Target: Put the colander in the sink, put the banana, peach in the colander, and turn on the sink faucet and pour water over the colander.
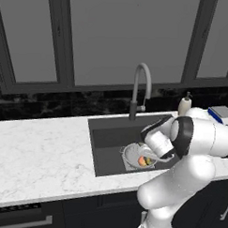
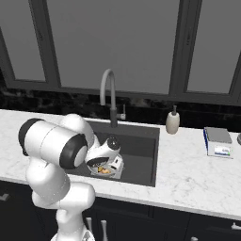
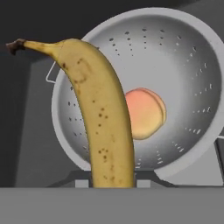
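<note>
My jaws were clamped on the lower end of the curved yellow banana with brown freckles [image 3: 103, 118]. In the hand view its long axis ran up from between my finger tips, bending toward the upper left, and its dark brown stem tip pointed left past the rim of the round light-grey perforated colander [image 3: 183, 57]. The banana hung in front of the bowl; I could not tell whether it touched the metal.

Going left to right over the left base view: the white marble bench [image 1: 39, 155] stretched away on the left, then came the large dark grey rectangular sink [image 1: 110, 134] sunk into it. The colander sat on the basin floor toward the front right of the sink, with my hand low over it. Behind the basin, at its back edge, stood the tall grey gooseneck faucet [image 1: 140, 89], its arched spout curving right and down over the basin. To the right of it a small beige soap dispenser bottle [image 1: 184, 106] stood on the bench.

Inside the colander, just right of the banana in the hand view, lay the small orange-pink peach [image 3: 146, 113], resting on the bowl's bottom and partly hidden by the banana's edge. In the right base view a flat grey box with a blue edge [image 2: 217, 141] lay on the bench, well apart on the far right.
</note>
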